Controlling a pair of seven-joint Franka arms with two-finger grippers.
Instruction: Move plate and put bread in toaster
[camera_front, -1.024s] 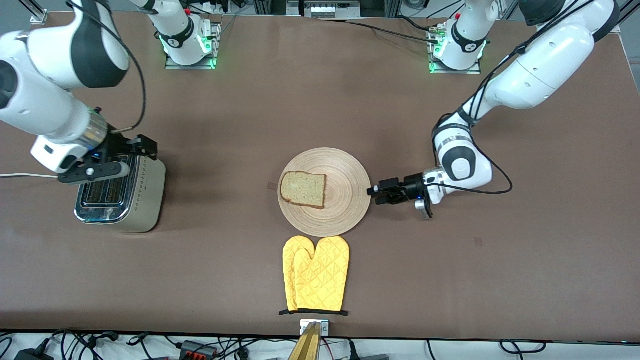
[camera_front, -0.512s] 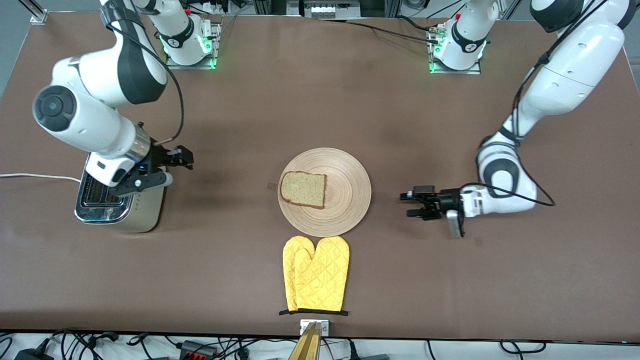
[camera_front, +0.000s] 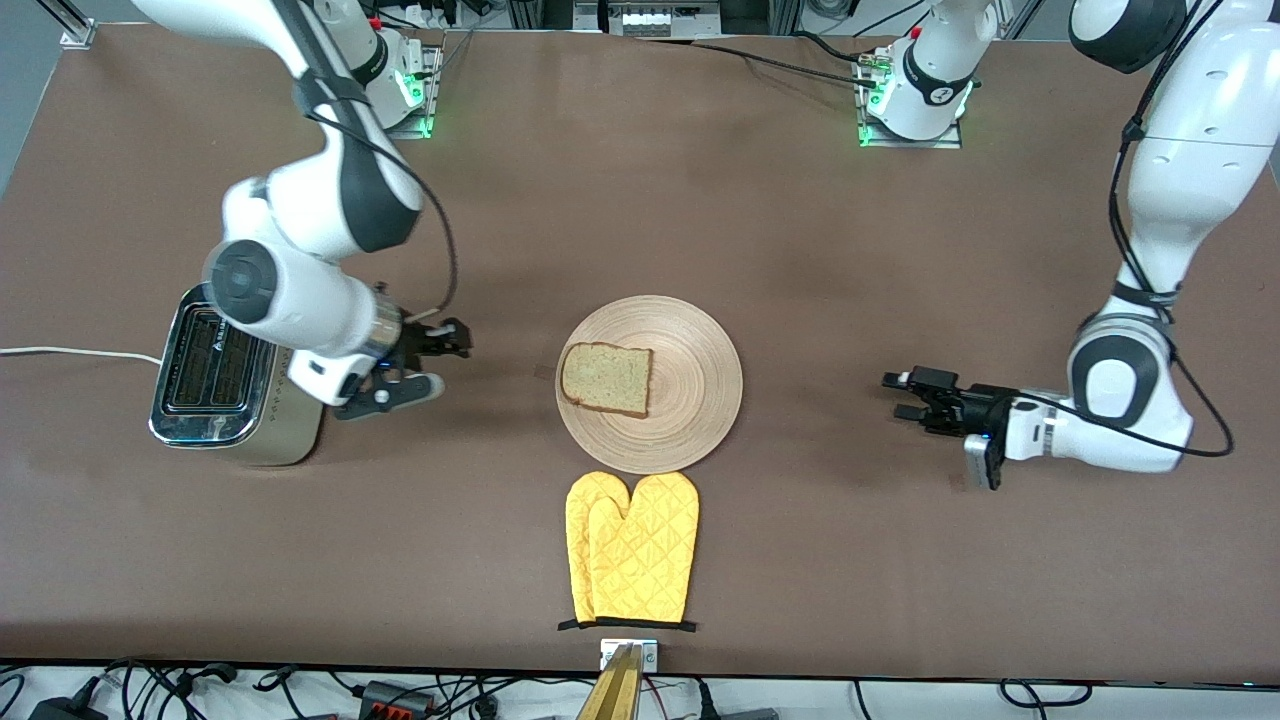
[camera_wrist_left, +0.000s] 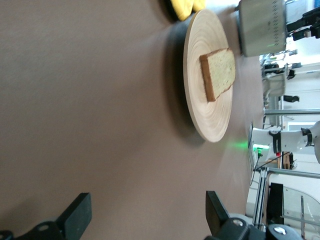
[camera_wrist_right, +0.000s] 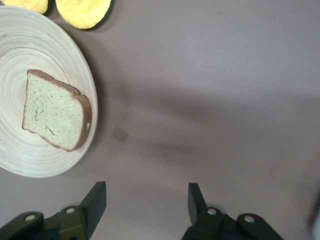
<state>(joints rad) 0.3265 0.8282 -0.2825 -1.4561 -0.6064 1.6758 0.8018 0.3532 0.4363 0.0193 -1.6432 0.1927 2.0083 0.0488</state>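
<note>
The round light-wood plate (camera_front: 690, 350) lies mid-table with the bread (camera_front: 607, 378) flat on it, a tan slice with a dark crust. The toaster (camera_front: 235, 385) stands toward the right arm's end, its two slots empty. My right gripper (camera_front: 448, 362) is over bare table between toaster and plate, open and holding nothing. The right wrist view shows the plate (camera_wrist_right: 25, 150) and bread (camera_wrist_right: 55, 110) ahead of the right gripper (camera_wrist_right: 146, 192). My left gripper (camera_front: 896, 395) is open, empty and over bare table, apart from the plate toward the left arm's end. The left gripper (camera_wrist_left: 147, 205) faces the plate (camera_wrist_left: 212, 117).
A pair of yellow oven mitts (camera_front: 630, 550) lies just nearer the front camera than the plate, almost touching its rim. The toaster's white cord (camera_front: 60, 352) runs off the right arm's end of the table.
The right gripper left the toaster top and moved toward the plate, its jaws a little narrower. The left gripper drew back from the plate's rim toward the left arm's end. Plate and bread stayed put.
</note>
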